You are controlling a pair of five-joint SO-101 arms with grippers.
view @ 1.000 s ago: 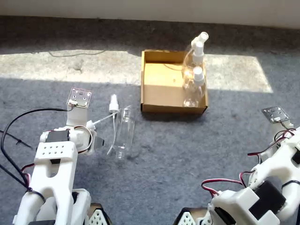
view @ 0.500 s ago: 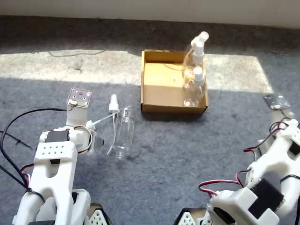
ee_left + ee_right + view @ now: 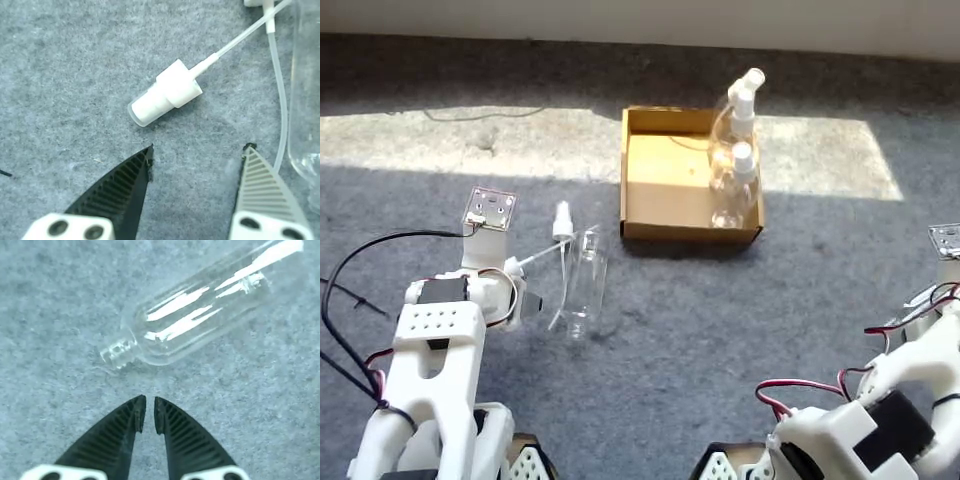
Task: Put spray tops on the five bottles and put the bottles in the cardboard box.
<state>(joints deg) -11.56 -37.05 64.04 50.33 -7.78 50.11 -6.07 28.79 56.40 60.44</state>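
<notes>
A white spray top [image 3: 165, 95] with a thin tube lies on the grey carpet just ahead of my left gripper [image 3: 197, 150], which is open and holds nothing. Beside it lie a second top's tube [image 3: 276, 80] and a capless clear bottle [image 3: 585, 282]. The left arm [image 3: 445, 325] stands left of that bottle. My right gripper [image 3: 148, 407] is shut and empty, a little short of the neck of another capless clear bottle [image 3: 195, 315] lying on its side. Three bottles with spray tops [image 3: 735, 185] stand at the right end of the cardboard box [image 3: 665, 180].
A loose white spray top [image 3: 562, 220] lies near the box's left front corner. The right arm [image 3: 910, 375] is at the right edge of the high view. A black cable [image 3: 360, 260] loops on the carpet at the left. A sunlit band crosses the carpet behind.
The right arm has swung outward toward the right edge of the high view. The left arm, the box and the things on the carpet have not moved.
</notes>
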